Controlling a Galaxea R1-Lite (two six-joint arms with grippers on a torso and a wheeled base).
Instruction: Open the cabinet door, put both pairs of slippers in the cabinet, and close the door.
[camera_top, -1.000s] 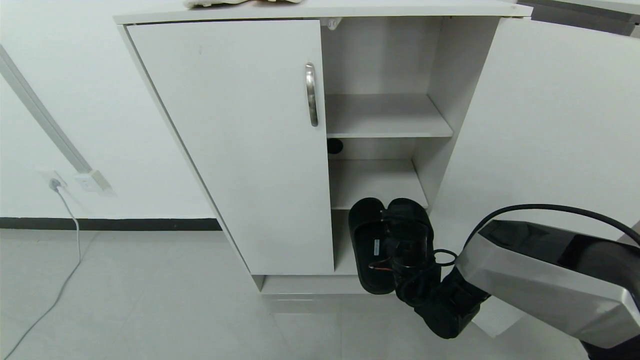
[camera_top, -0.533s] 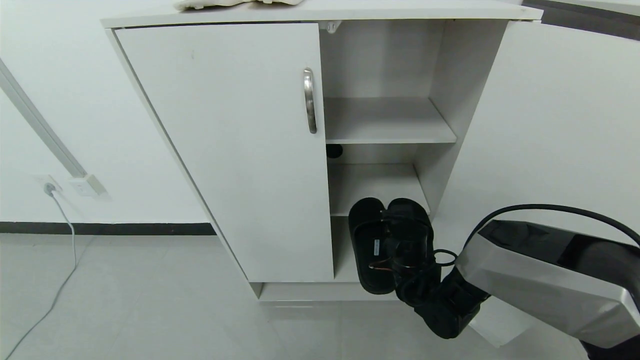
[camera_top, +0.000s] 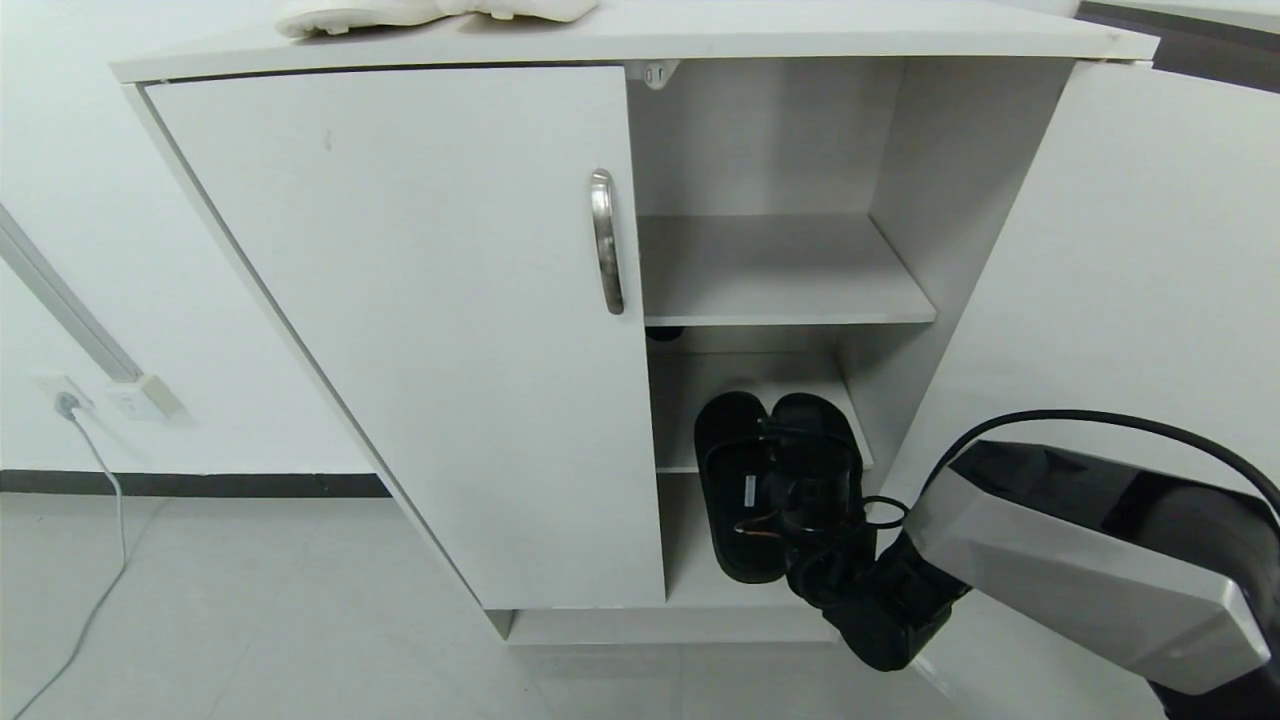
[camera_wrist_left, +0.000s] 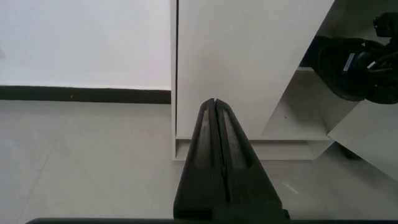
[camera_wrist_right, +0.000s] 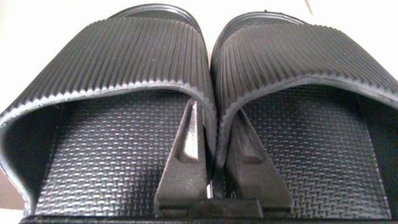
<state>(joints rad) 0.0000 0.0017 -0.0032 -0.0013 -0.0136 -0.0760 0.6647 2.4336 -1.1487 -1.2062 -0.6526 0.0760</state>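
- cabinet (camera_top: 800, 40): left door (camera_top: 420, 320) closed, metal handle (camera_top: 603, 240) at its right edge; right door (camera_top: 1130, 250) swung wide open at frame right
- open half: upper shelf (camera_top: 780, 270) bare, middle shelf (camera_top: 680, 410) partly hidden behind the slippers
- black slippers (camera_top: 770, 480) are lower centre of the head view, in front of the opening at middle-shelf and bottom-compartment level; can't tell if they touch a shelf
- the pair sits side by side, with ribbed straps, a bumpy footbed and a white label on the left one
- right gripper (camera_wrist_right: 214, 134): fingers narrow, one inside each slipper, pinching the two inner side walls together
- left gripper (camera_wrist_left: 215, 109): fingers pressed together, holding nothing, low over the floor facing the cabinet base
- cream slippers (camera_top: 430, 12) are on the cabinet top, upper left, cut off by the frame edge
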